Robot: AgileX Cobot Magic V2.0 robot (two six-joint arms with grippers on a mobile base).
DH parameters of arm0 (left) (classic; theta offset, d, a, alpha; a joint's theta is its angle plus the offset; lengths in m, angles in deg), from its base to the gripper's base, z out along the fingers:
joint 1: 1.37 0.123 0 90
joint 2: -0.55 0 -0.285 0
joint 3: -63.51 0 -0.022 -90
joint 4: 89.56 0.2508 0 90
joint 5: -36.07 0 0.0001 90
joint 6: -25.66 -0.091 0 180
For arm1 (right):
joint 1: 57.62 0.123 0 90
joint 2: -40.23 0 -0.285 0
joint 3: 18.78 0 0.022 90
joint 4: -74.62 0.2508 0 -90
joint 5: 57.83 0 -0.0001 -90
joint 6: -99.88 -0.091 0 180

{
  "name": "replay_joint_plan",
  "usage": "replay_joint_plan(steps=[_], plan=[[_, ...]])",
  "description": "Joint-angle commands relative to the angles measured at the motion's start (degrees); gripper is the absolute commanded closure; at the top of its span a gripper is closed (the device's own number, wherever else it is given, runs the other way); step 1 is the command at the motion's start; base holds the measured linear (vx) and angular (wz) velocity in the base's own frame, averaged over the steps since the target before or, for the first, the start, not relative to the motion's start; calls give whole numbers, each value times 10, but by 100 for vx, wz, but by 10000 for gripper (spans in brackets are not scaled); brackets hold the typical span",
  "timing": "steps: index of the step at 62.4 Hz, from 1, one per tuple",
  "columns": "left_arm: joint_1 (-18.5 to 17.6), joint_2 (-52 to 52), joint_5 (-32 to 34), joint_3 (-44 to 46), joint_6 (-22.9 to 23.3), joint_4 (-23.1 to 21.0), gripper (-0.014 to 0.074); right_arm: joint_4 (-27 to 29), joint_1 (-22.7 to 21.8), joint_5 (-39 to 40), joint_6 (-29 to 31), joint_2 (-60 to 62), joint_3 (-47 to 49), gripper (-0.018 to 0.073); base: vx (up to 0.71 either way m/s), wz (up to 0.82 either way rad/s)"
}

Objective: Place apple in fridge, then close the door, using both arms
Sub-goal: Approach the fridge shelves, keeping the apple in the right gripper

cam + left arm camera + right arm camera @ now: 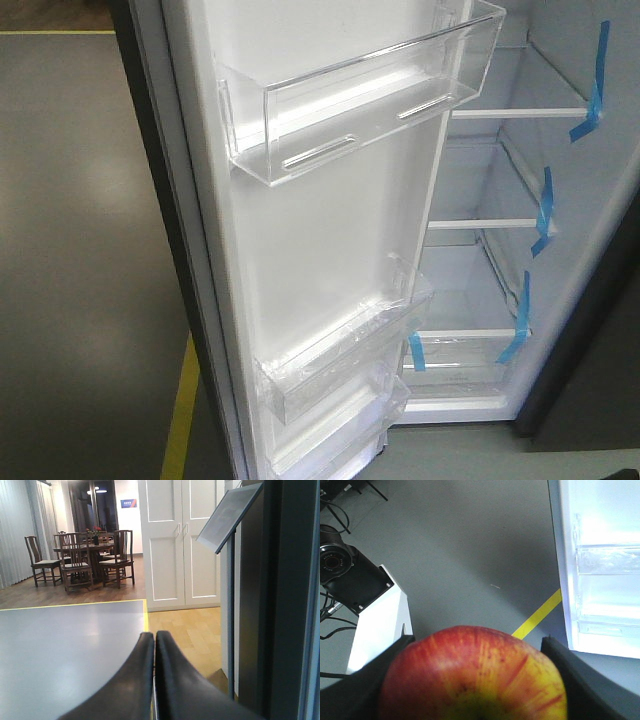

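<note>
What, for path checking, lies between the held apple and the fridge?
Right wrist view: only grey floor with a yellow line separates apple and fridge.

The left end effector (154, 637) points forward, roughly level. Its two dark, curved fingers (127, 680) are pressed together along their length, with only a thin seam between them and nothing gripped. The right end effector (477, 642) is angled downward. Its two dark fingers (365, 685) are spread wide and clamped against opposite sides of the apple (475, 680).
</note>
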Motion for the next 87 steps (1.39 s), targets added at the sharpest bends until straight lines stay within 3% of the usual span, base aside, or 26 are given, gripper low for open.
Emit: replay_joint_plan(steps=[1, 87], plan=[[0, 8, 44, -12, 1, -6, 603, 19, -1, 29, 5, -2, 14, 198, 5, -1], [0, 8, 44, -12, 1, -6, 603, 19, -1, 29, 5, -2, 14, 198, 1, 0]])
